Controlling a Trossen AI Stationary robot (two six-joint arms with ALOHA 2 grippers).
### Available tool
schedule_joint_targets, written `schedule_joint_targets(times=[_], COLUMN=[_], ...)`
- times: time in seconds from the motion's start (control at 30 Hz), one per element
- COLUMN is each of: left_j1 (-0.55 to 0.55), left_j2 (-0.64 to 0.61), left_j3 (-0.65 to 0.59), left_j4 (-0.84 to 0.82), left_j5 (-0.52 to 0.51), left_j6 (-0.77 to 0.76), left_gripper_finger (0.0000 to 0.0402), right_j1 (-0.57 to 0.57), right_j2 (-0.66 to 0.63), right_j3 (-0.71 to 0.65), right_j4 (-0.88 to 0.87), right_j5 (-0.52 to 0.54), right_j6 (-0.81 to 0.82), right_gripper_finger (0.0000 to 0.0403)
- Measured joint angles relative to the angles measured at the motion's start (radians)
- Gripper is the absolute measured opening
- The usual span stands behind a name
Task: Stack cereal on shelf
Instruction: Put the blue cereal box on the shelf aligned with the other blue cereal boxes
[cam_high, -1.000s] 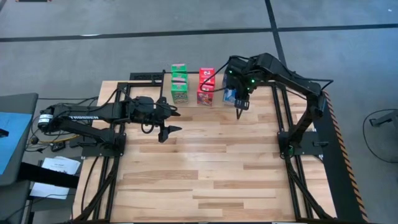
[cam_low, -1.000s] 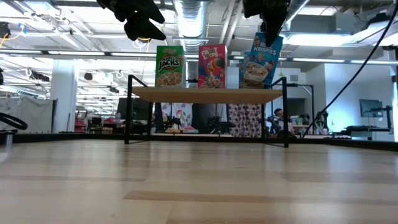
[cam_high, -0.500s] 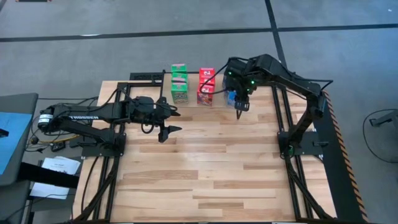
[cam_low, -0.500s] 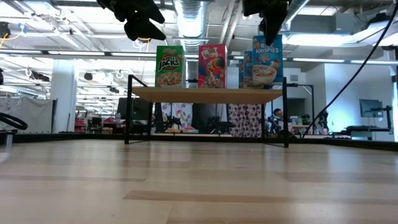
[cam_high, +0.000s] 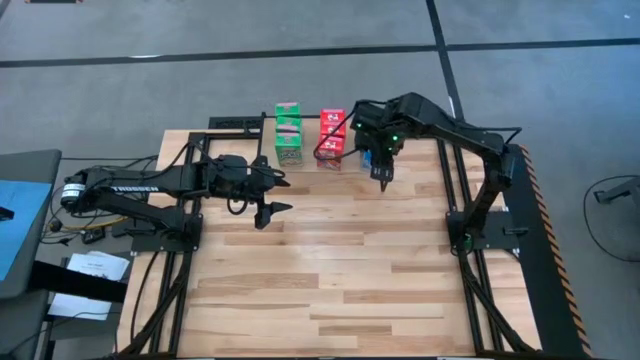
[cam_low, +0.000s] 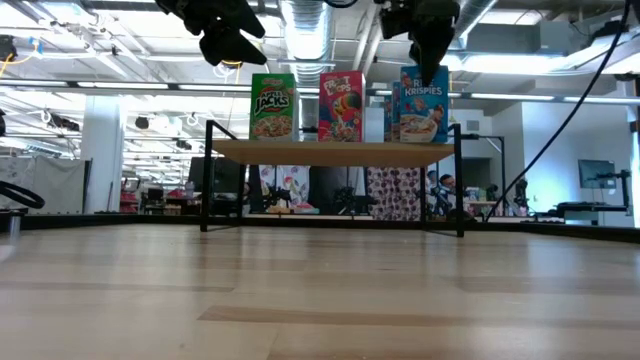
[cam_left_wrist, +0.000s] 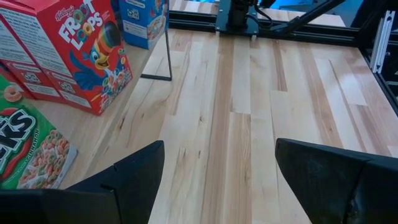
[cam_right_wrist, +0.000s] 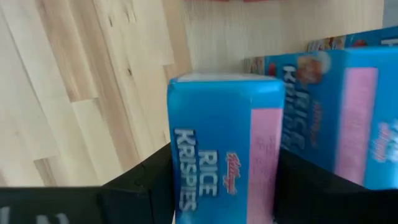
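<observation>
blue rice krispies box (cam_right_wrist: 227, 149) upright on shelf (cam_low: 330, 151), between right claw's (cam_low: 432, 62) parted fingers, grip unclear

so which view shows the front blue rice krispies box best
The low view: the front blue box stands upright on the shelf, printed front facing. The right wrist view shows only its top and side; the high view hides it under the arm; the left wrist view shows part of a blue box.

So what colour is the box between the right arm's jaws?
Blue with a pink side panel, the cereal box; clearest in the right wrist view.
</observation>
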Motion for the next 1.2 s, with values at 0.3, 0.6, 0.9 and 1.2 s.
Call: schedule_joint_targets(times=[0.3, 0.6, 0.9, 1.2], left_j1=[0.000, 0.000, 0.000, 0.000], left_j2=[0.000, 0.000, 0.000, 0.000], left_j3=[0.000, 0.000, 0.000, 0.000], left_j4=[0.000, 0.000, 0.000, 0.000], left_j5=[0.000, 0.000, 0.000, 0.000], left_j6=[0.000, 0.000, 0.002, 0.021], left_gripper_finger=[0.0295, 0.0295, 0.0295, 0.0295], right_j1=[0.004, 0.004, 0.004, 0.004], right_j2=[0.009, -0.001, -0.001, 0.000], right_j3=[0.001, 0.001, 0.001, 0.070], right_j4=[-0.005, -0.007, -0.007, -0.006], right_j5=[0.024, 0.030, 0.077, 0.075], right_j6=[-0.001, 0.005, -0.002, -0.029], right_gripper_finger=[0.0226, 0.0226, 0.0226, 0.0226])
